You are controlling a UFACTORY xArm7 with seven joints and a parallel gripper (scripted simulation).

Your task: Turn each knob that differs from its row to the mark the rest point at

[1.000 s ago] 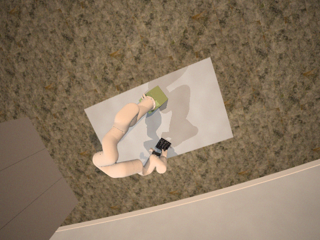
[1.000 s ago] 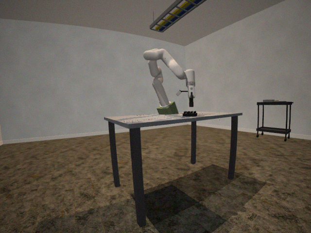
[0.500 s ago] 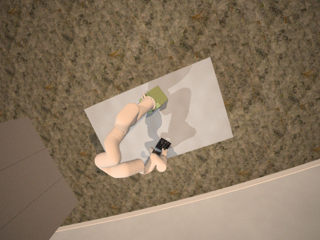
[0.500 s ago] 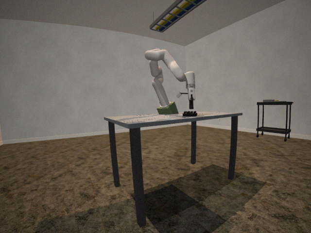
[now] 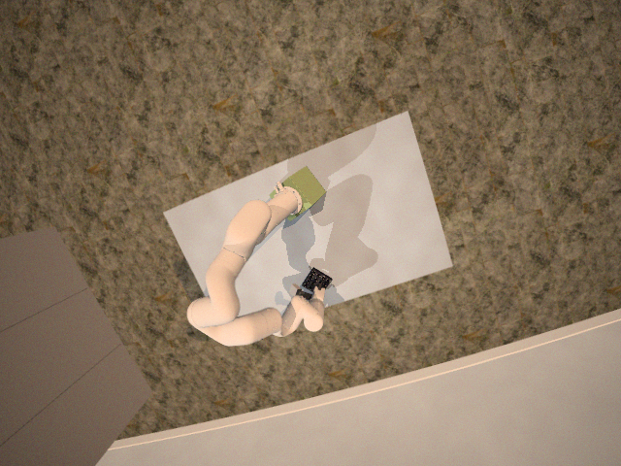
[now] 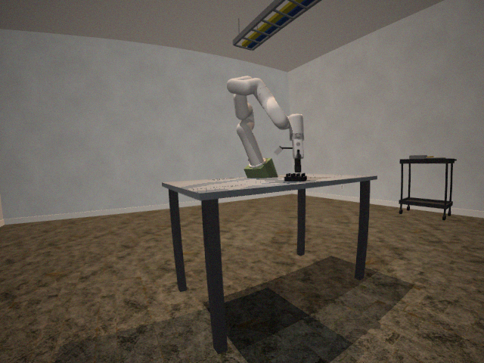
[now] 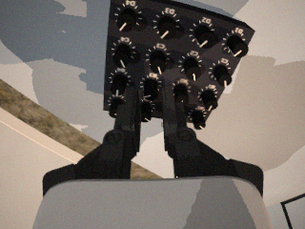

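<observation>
The black knob box [image 5: 318, 279] [image 6: 295, 178] [image 7: 143, 41] stands on the table, its names upside down in the wrist view. Row D lines point lower left there. Row C lines point down, slightly right. Knob B3 [image 7: 151, 87] has its line toward the left; the line of knob B4 [image 7: 118, 84] points down. Knob B1 seems to point down; knob B2 is unclear. Row A is partly hidden by the fingers; A2 is not visible. My gripper [image 6: 297, 171] [image 7: 151, 100] is slightly open and empty, fingertips just above the box, on either side of B3 in view.
The pale table [image 5: 401, 200] [image 6: 234, 187] carries the green block [image 5: 307, 183] [image 6: 262, 171] under the arm's base. The box stands near one table edge. A dark cart [image 6: 428, 160] stands apart by the wall.
</observation>
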